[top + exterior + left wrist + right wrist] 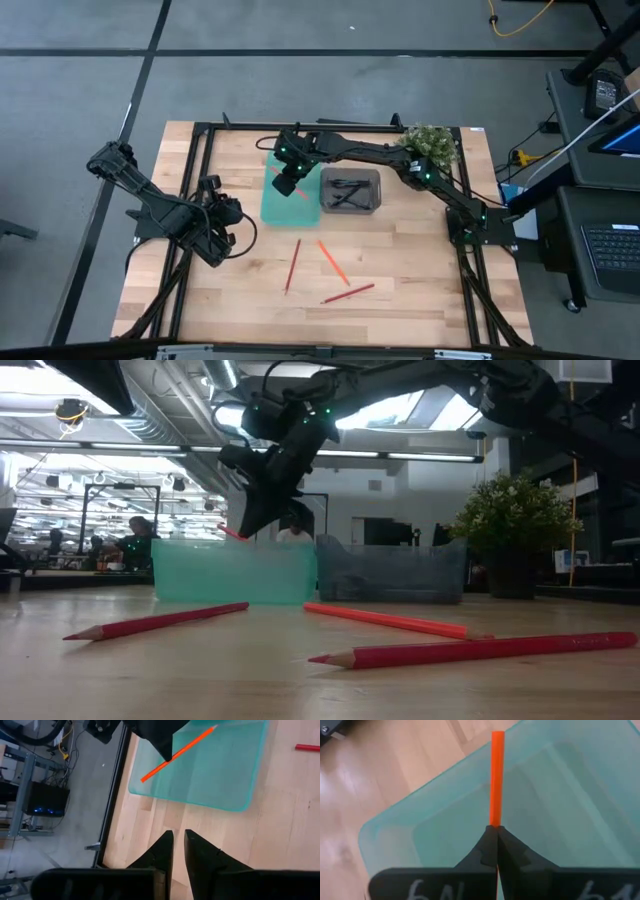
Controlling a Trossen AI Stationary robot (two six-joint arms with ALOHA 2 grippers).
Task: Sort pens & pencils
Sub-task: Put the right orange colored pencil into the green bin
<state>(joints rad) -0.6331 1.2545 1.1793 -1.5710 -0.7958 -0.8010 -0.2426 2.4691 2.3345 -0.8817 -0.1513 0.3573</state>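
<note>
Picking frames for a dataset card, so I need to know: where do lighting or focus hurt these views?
Low view: bright ceiling lights backlight the right gripper into a silhouette, and the nearest red pencil looks soft. Right wrist view: the orange pencil is crisp, though the teal tray is translucent, with the wood showing through. High view: even light, faint shadows.

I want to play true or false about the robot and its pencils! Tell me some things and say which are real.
1. The right end effector is pinching an orange pencil above the teal tray. True.
2. Three pencils lie loose on the wooden table. True.
3. The grey tray holds nothing. False: dark pens lie in it.
4. The left end effector is holding a red pencil. False: it holds nothing and waits at the table's left side.
5. A potted plant stands in the grey tray. False: it stands on the table, at the far right corner.
</note>
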